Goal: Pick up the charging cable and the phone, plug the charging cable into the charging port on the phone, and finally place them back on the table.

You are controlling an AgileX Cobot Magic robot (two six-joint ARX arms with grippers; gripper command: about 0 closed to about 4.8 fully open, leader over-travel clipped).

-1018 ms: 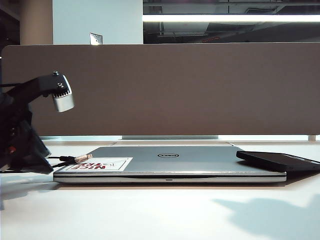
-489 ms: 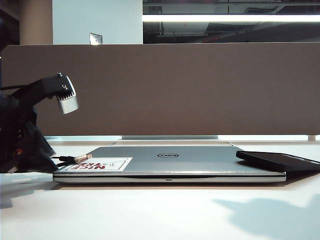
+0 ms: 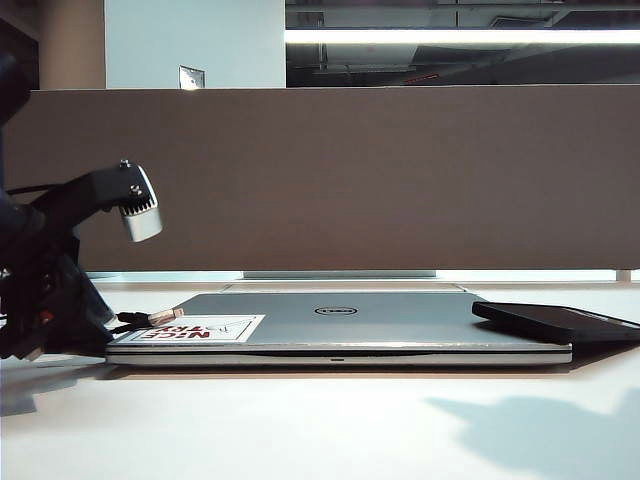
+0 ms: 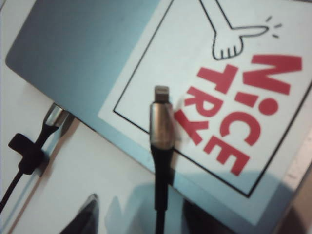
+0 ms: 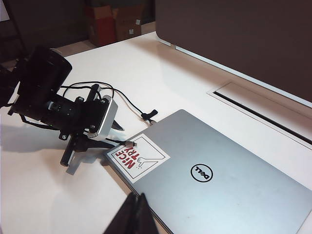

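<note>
At laptop (image 5: 219, 170) corner: left hand (image 5: 105, 146) spread, straddling charging cable (image 4: 161, 122); advising closing behind connector. Right hand (image 5: 132, 214) pressed together, hanging clear.

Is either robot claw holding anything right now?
No. The left gripper is open, low beside the cable, whose plug lies on the laptop. The right gripper is shut on nothing. The phone lies untouched.

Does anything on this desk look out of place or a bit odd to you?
Two small oddities. The charging cable has its silvery connector lying on the closed laptop's sticker, not on the table. The phone sits tilted, propped against the laptop's other corner. The open left pincer is by the cable; the shut right pincer stays clear.
</note>
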